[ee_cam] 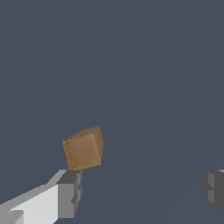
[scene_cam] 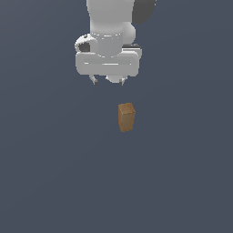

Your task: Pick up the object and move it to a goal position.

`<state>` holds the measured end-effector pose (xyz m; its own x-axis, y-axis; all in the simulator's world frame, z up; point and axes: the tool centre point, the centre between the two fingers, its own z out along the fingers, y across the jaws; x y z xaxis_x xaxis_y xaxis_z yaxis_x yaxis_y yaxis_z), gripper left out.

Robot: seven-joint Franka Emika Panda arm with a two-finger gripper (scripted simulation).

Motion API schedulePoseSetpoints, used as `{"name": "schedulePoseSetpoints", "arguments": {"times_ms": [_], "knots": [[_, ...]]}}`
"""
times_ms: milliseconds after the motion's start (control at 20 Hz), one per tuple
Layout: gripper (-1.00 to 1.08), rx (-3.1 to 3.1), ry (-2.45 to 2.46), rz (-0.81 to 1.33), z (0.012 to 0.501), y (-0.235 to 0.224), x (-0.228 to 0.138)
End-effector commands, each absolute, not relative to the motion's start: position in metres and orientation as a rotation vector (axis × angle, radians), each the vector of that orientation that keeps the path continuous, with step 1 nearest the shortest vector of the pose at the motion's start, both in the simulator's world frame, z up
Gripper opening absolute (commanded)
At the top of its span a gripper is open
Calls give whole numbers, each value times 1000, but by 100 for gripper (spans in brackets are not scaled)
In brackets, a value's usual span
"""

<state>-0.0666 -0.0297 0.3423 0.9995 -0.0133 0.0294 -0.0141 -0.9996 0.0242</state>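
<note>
The wooden block [scene_cam: 126, 117] stands on end near the middle of the exterior frame on the plain dark desk [scene_cam: 182, 182], just below and a bit right of the tool [scene_cam: 108, 82]. The tool's spread wide, holding nothing; its fingers [ee_cam: 69, 192] aren't around the block.

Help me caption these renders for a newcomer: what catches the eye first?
The lone brown wooden block stands out on the plain dark grey floor, near the exterior view's centre. Above it hangs the white gripper, jaws open, not touching the block. In the wrist view, the block's square end shows near one fingertip.
</note>
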Motion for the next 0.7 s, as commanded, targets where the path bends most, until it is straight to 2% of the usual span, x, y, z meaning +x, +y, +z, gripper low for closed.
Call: {"name": "schedulePoseSetpoints", "arguments": {"times_ms": [0,400,650], "knots": [[100,3117,-21,46,342,-30,-67],[100,3111,-101,44,337,-64,-66],[100,3111,-103,44,337,-65,-66]]}}
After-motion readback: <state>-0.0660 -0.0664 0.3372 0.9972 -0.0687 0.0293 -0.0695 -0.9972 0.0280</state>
